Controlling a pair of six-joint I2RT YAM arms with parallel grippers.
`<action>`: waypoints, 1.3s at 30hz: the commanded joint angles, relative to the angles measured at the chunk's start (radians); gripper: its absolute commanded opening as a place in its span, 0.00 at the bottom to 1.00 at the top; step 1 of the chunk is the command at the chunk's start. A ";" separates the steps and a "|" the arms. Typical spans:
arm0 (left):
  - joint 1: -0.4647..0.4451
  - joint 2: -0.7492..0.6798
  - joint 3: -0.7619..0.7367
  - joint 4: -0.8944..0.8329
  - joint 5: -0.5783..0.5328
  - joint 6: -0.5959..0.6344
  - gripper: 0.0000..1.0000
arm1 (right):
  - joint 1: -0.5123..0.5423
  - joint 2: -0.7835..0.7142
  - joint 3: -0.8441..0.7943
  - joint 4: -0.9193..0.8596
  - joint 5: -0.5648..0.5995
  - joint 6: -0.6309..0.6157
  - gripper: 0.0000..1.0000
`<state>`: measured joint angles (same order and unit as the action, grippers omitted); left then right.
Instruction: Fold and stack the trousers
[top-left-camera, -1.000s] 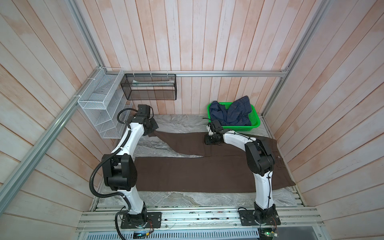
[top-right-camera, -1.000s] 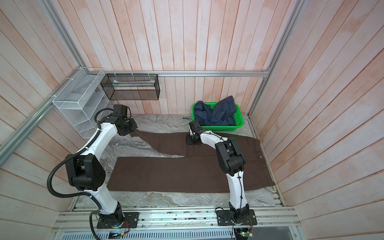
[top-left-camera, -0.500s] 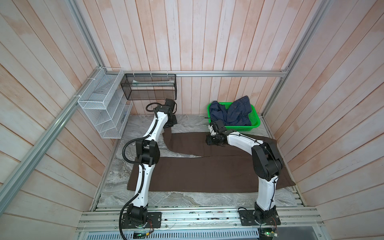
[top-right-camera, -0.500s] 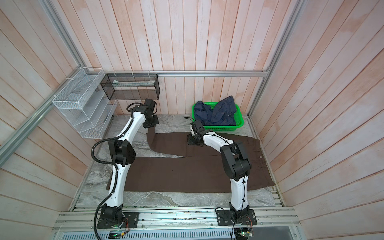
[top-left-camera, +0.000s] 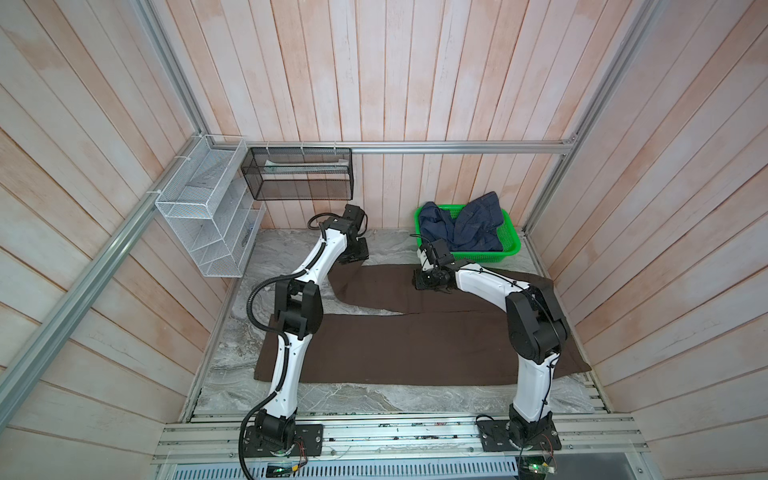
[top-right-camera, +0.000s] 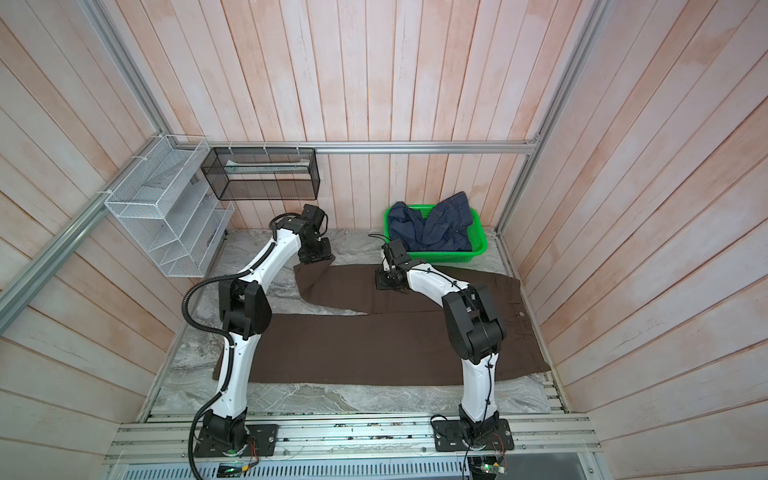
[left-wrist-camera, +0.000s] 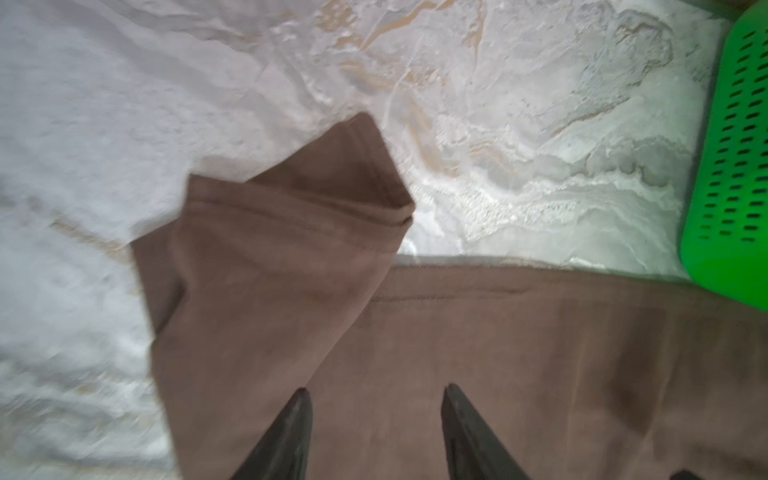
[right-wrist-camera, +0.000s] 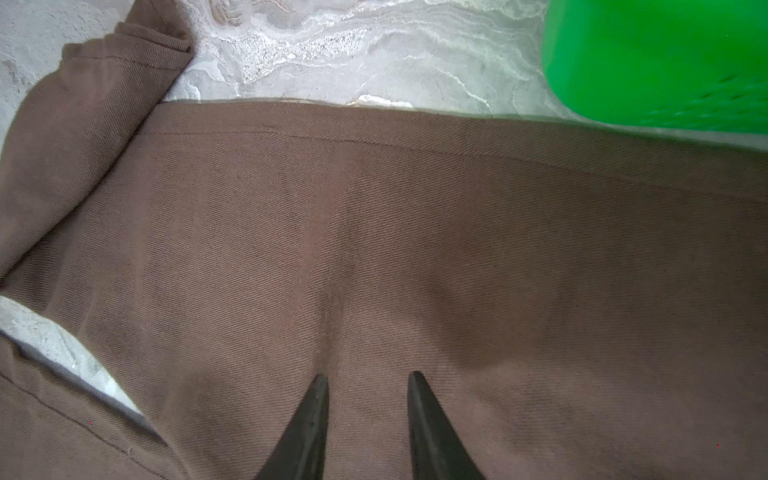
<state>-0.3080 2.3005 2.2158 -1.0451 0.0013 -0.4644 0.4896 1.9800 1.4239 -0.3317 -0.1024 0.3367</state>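
Broadly, the job looks barely begun. The trousers (top-left-camera: 415, 349) lie spread lengthwise across the table (top-left-camera: 374, 399), with the waist at the right edge. One leg runs flat along the front edge almost to the left edge. The other leg (top-left-camera: 374, 286) lies nearer the back edge and stops well short of the left edge, because its end is turned back over itself. In the left wrist view the hemmed cuff (left-wrist-camera: 332, 187) sits askew on top of that leg, one corner poking out over bare table.

That looks like the start of a first fold. The legs are not laid one on the other, there is no compact packet, and nothing is stacked.

The left gripper (left-wrist-camera: 376, 388) hangs over the doubled-back leg, just short of the cuff. Its claw is released, jaws apart, with flat cloth showing between them and nothing held. The right gripper (right-wrist-camera: 369, 374) is further along the same leg towards the waist. Its jaws are part open, tips just above the cloth, and no pinched fold shows between them, so I judge it is hovering rather than pinning or grasping.

The green basket (top-left-camera: 509, 249) at the back right corner holds a crumpled navy denim garment (top-left-camera: 461, 226).

No brand, label or readable writing shows anywhere.
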 joint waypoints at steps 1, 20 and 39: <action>0.074 -0.171 -0.130 0.160 -0.037 -0.014 0.53 | 0.013 -0.006 0.034 -0.036 0.003 -0.008 0.33; 0.247 0.247 0.101 0.193 0.284 0.118 0.44 | 0.049 0.008 0.063 -0.072 -0.009 -0.006 0.33; 0.218 0.330 0.129 0.166 0.295 0.149 0.37 | 0.053 0.020 0.067 -0.066 -0.017 0.000 0.33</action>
<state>-0.0692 2.5900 2.3356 -0.8410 0.2878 -0.3401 0.5362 1.9808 1.4746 -0.3756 -0.1089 0.3370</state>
